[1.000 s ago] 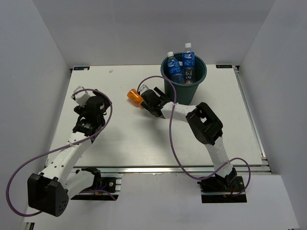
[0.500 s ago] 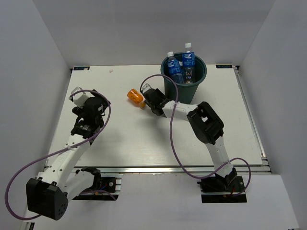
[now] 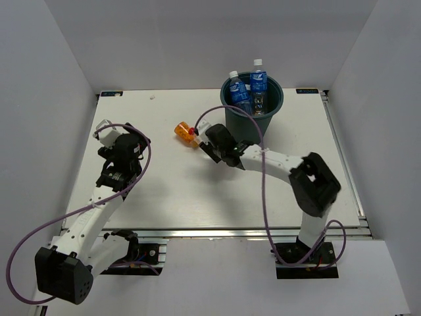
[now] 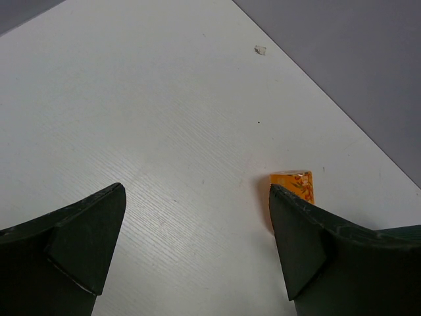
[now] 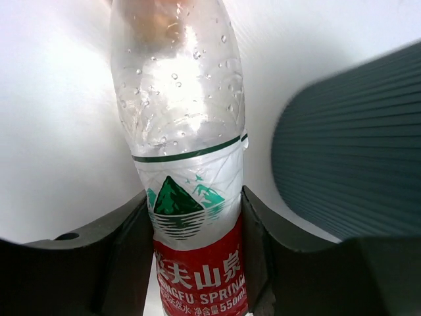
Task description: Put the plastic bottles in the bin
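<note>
The right gripper [image 5: 194, 253] is clamped on the red-labelled water bottle [image 5: 187, 164], its fingers [image 5: 128, 243] pressing on both sides of the label. The clear upper half of the bottle points away from the wrist. From above, its red cap end sits just beside the orange-filled bottle [image 3: 183, 131], which lies on the white table [image 3: 164, 191]. The ribbed teal bin [image 5: 355, 151] stands close on the gripper's right, with two blue-labelled bottles [image 3: 241, 93] upright inside it. The left gripper [image 4: 194, 243] hangs well apart over bare table, jaws spread wide and holding nothing.
</note>
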Robot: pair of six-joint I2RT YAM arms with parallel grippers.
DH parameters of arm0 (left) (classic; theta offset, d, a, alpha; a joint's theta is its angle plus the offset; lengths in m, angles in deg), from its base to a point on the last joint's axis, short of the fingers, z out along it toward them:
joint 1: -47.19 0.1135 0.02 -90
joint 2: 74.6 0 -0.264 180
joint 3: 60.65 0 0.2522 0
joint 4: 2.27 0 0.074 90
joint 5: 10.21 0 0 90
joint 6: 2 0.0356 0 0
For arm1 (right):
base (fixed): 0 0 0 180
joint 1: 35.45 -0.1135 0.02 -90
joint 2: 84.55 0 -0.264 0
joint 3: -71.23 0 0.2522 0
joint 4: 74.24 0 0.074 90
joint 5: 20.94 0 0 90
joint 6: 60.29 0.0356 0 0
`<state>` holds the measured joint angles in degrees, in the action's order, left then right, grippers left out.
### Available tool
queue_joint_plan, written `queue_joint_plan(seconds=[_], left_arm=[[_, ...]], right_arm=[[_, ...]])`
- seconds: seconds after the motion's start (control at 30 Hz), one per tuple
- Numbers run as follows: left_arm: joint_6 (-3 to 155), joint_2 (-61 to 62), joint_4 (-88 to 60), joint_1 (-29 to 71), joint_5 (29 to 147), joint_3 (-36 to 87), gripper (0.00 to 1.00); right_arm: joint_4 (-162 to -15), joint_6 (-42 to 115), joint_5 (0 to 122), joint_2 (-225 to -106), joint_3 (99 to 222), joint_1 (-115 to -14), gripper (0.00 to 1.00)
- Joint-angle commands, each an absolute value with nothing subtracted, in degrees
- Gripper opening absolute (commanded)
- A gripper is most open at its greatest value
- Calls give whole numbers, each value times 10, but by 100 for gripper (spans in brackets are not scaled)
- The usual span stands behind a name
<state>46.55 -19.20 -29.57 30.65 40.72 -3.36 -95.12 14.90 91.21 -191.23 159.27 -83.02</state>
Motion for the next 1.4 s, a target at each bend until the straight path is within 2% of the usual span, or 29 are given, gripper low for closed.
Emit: queue_joint_plan(seconds=[0.0,0.1,0.3,0.53,0.73,0.8,0.83,1.03,1.2,1.23,1.3,1.37], left_arm=[[464,-195,-299,312,408,-41,98],[466,-192,-297,312,412,-41,98],[468,-190,-296,314,417,-42,98],[470,-192,-296,314,417,-43,98],[471,-184,-289,315,428,-43,98],[472,-176,-288,315,430,-40,98],[472,-174,-286,315,431,-40,98],[475,-162,-285,315,434,-37,98],[477,-163,-284,315,435,-36,98],[477,-164,-284,315,436,-36,98],[477,-165,-284,315,437,-35,98],[478,-165,-284,315,437,-34,98]], right_arm=[[-901,175,794,-1803,1568,-837,31],[-886,178,739,-1717,1545,-836,30],[-825,156,742,-1653,1580,-812,33],[-800,173,700,-1709,1710,-671,33],[-753,149,572,-1745,1696,-581,35],[-735,151,519,-1764,1688,-545,38],[-725,154,444,-1770,1676,-533,39],[-625,212,274,-1838,1630,-468,50],[-562,240,244,-1873,1601,-456,58],[-558,239,239,-1875,1600,-456,61],[-557,239,239,-1877,1595,-455,79],[-557,240,242,-1871,1590,-456,89]])
